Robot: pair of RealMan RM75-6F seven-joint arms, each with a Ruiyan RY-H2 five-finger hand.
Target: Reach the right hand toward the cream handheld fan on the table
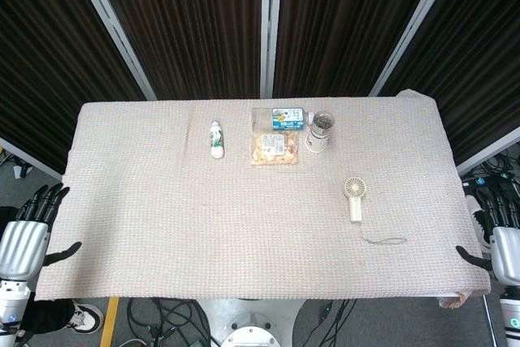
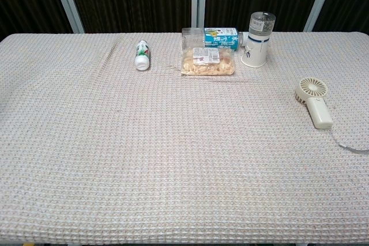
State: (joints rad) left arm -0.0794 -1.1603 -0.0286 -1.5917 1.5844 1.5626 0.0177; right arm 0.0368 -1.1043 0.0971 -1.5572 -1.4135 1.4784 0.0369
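Observation:
The cream handheld fan (image 1: 355, 197) lies flat on the right half of the table, round head away from me, handle toward me; a thin cord trails from its handle. In the chest view the fan (image 2: 315, 101) is at the right edge. My right hand (image 1: 497, 233) hangs off the table's right front corner, fingers spread, holding nothing, well to the right of the fan. My left hand (image 1: 28, 229) is at the left front corner, fingers apart and empty. Neither hand shows in the chest view.
At the back centre stand a white bottle lying down (image 1: 217, 139), a bag of snacks (image 1: 275, 149), a clear blue-labelled bottle on its side and an upturned white cup with a clear container on top. The table (image 1: 162, 225) wears a beige waffle cloth.

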